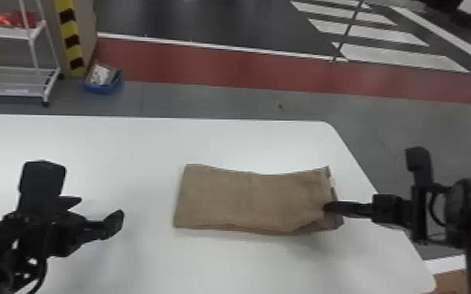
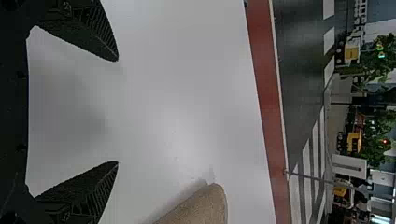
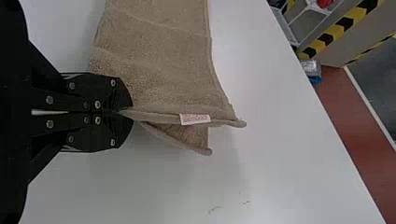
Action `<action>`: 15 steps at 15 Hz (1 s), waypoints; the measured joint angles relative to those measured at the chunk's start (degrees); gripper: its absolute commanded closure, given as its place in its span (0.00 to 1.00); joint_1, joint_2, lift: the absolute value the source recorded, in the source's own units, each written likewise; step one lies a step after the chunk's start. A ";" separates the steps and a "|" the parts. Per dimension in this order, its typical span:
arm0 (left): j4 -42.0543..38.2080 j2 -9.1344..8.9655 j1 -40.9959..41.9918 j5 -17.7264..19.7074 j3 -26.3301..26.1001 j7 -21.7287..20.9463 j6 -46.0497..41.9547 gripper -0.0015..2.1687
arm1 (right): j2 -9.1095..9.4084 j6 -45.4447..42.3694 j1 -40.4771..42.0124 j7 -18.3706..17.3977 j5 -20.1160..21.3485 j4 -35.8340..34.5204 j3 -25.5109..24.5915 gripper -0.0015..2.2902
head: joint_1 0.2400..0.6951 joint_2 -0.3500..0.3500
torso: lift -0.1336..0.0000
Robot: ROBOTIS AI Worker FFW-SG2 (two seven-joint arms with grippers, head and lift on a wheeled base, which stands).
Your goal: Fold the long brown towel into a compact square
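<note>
Right jaws pinch the brown towel (image 1: 246, 199), folded oblong, end layers parted.

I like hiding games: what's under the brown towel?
The towel lies on the table; a lower layer peeks out at the end the right gripper pinches. The rest underneath is covered.

This looks like an industrial hall or workshop: a red lane (image 1: 223, 64) and white stripes (image 1: 403, 58) mark the hard floor, yellow-and-black hazard tape (image 1: 69, 29) runs up a panel, and a white wheeled rack (image 1: 8, 81) stands beside it.
</note>
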 measured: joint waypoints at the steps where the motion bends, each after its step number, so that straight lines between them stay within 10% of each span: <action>1: -0.11 0.00 0.08 0.02 0.10 -0.06 0.02 0.05 | -0.72 0.00 -0.17 0.32 -1.21 -1.00 -1.46 0.72 | 1.00 0.10 | 0.07; 6: -0.34 0.00 0.21 0.04 0.35 -0.31 0.25 0.05 | -3.86 0.00 -5.52 0.42 -3.75 -5.08 -2.03 0.72 | 1.00 0.09 | 0.07; 15: -1.17 0.00 1.27 0.04 2.22 -0.42 0.16 0.05 | 1.60 0.00 -12.44 0.08 6.44 -1.46 19.52 0.72 | 1.00 0.32 | 0.07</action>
